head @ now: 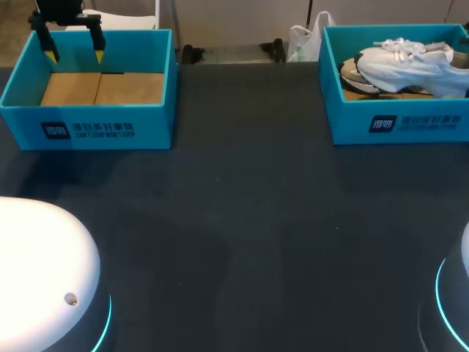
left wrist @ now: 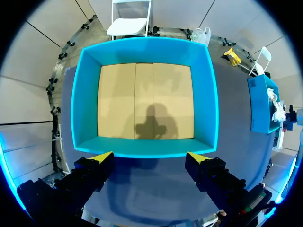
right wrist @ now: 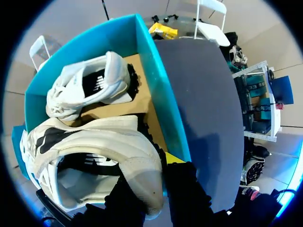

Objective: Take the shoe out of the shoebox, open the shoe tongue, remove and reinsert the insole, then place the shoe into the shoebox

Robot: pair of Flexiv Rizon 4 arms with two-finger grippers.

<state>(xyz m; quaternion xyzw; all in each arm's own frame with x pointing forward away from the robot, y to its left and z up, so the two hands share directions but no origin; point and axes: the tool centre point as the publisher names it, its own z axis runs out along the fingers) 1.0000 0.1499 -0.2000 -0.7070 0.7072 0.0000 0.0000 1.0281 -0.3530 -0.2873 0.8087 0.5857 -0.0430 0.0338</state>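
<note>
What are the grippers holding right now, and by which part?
Left gripper: nothing, open above the empty box. Right gripper: the near shoe, apparently pinched at its heel.

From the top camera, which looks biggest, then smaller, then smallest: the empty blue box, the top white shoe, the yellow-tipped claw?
1. empty blue box: largest.
2. top white shoe.
3. left gripper: smallest here, though perhaps nearer the camera.
</note>
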